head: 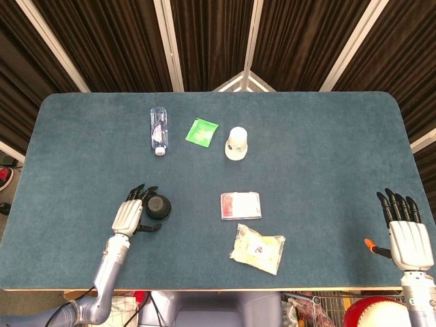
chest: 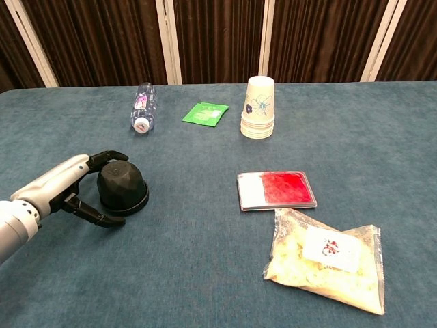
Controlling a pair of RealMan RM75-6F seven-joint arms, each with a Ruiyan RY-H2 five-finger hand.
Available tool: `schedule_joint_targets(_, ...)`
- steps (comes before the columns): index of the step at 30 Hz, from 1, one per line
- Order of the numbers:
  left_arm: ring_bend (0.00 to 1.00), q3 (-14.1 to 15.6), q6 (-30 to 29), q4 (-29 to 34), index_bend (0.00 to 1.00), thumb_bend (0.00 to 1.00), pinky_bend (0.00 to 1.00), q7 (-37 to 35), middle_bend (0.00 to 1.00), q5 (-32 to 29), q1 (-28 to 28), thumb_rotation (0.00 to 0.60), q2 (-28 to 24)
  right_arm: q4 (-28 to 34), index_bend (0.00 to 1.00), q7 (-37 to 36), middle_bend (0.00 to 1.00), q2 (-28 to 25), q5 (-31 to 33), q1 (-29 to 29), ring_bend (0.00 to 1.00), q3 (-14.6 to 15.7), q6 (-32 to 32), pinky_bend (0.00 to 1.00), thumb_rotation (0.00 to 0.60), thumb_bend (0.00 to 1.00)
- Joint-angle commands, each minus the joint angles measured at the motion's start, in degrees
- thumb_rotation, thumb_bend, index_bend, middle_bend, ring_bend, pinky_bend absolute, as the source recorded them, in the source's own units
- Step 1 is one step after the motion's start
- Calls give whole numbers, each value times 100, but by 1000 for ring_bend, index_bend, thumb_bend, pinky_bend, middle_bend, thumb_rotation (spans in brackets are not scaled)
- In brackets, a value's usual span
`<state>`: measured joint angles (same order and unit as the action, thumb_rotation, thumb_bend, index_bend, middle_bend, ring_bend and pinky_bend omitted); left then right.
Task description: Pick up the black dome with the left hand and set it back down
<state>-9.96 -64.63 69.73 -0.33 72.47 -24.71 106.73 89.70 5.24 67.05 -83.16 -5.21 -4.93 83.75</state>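
The black dome [head: 159, 206] [chest: 123, 187] stands on the table at the left front. My left hand [head: 129, 215] [chest: 65, 183] is right beside it on its left, fingers curved over its far side and thumb low at its near side. The fingers are at the dome's surface but I cannot tell whether they press on it. The dome still rests on the cloth. My right hand [head: 406, 231] is held open above the table's right front edge, far from the dome.
A clear bottle [head: 159, 130] lies at the back left, with a green packet [head: 201, 132] and stacked paper cups [head: 236, 144] beside it. A red and white box [head: 240, 205] and a snack bag [head: 257, 248] lie right of the dome. The orange tip is my right hand's thumb.
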Motion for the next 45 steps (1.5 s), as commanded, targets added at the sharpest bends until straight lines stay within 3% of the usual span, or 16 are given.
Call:
schedule_joint_targets(1,0,-8,9,-23,139,140,0,0,232,-24,-3,600,18,4,42,-1,24,-2,-6,3,41,6,1,11,600,151)
schedule_joint_targets(15,0,-32,32,-124,173,256,0,-27,284,-43,-58,600,111,35,42,16,23,-40,10,-16,41,9,-49,11,600,150)
schedule_joint_targets(23,0,-28,78,-136,314,402,0,-120,342,-71,-55,600,96,65,42,22,24,-42,8,-4,42,34,-58,11,600,150)
schedule_joint_targets(29,0,-44,63,-87,394,441,0,-107,366,-98,-52,600,96,3,42,41,23,12,10,-20,41,23,-63,11,600,150)
schedule_joint_targets(34,0,-46,-139,393,398,441,0,-81,367,68,-22,600,-136,26,42,77,23,13,37,-35,42,7,-82,11,600,151)
schedule_joint_targets(36,0,-70,-395,892,401,441,0,-2,368,313,-11,600,-381,50,42,88,23,10,15,-35,41,13,-69,11,600,151)
schedule_joint_targets(38,0,-58,-560,1365,403,441,0,195,368,490,5,600,-656,63,42,100,24,11,11,-32,41,14,-61,11,600,151)
schedule_joint_targets(45,0,17,-808,2102,416,441,0,747,370,888,-15,600,-1139,77,42,125,23,21,0,-35,41,29,-70,11,600,151)
